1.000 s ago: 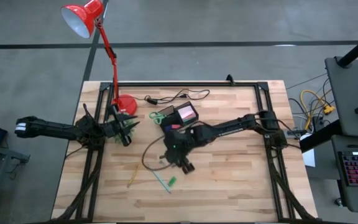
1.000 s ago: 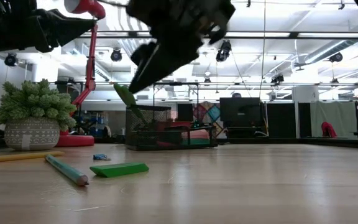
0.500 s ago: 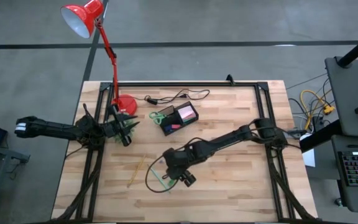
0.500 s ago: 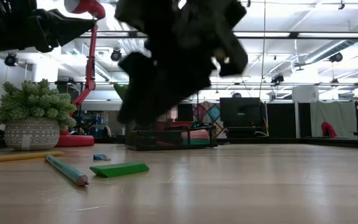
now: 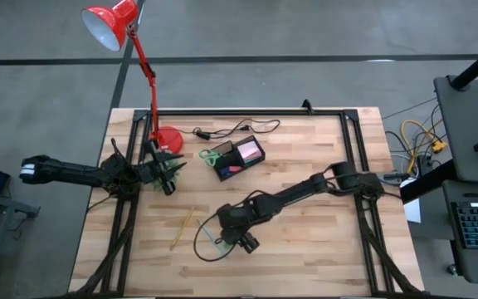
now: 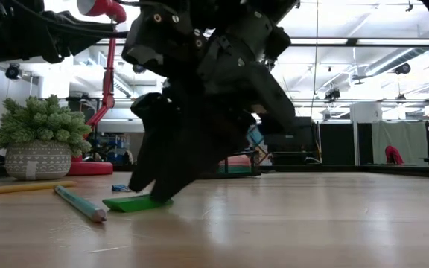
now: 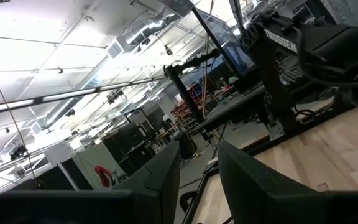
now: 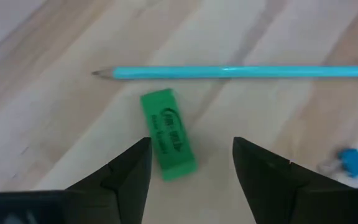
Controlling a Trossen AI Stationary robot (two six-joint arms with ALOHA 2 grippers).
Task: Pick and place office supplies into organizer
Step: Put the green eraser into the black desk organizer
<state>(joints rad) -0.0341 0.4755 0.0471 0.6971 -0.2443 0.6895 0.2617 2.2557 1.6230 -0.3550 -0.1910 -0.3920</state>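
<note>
Green eraser (image 8: 168, 134) lies just beside the parted right pincer (image 8: 191, 163)

Green eraser (image 8: 168, 135) lies flat beside teal pencil (image 8: 235, 73).

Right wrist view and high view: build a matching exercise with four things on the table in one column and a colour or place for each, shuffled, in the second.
Things:
1. eraser
2. pencil
3. organizer
4. lamp base

Descriptions:
A. red, round, at the table's far left edge
B. green block lying before the right gripper, whose fingers are open
C. black tray holding a pink pad
D. light blue, long and thin

Pairs: 1-B, 2-D, 3-C, 4-A
</note>
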